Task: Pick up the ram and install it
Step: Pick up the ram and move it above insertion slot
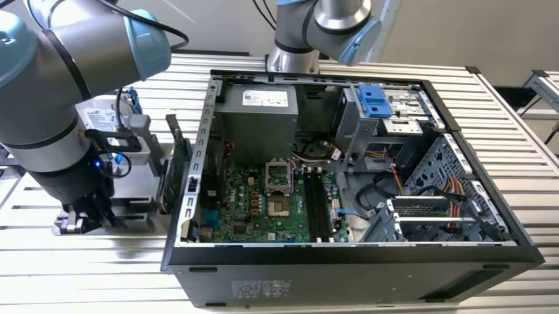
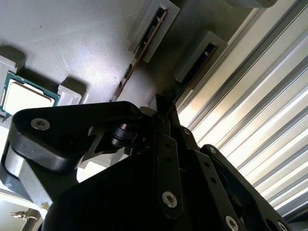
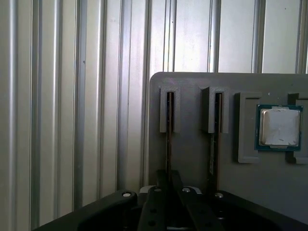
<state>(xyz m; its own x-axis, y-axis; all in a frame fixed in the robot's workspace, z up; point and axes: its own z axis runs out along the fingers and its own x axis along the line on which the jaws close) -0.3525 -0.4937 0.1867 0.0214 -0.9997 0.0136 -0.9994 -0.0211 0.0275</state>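
Gripper (image 1: 83, 221): working low at the exterior view's lower left, beside the computer case (image 1: 349, 261).
Grip: clenching on the ram (image 3: 168, 139) across its thin faces.
Ram: standing on edge in the grey holder (image 3: 192, 82), so its upper edge is staying reachable.

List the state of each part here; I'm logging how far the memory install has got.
computer case: open, side panel off.
memory slots: empty.
ram: on edge in a slot of the tray, at the end effector.
second stick: on edge in the neighbouring slot.
processor: lying flat in its tray recess.
end effector: low over the tray, in line with the ram.
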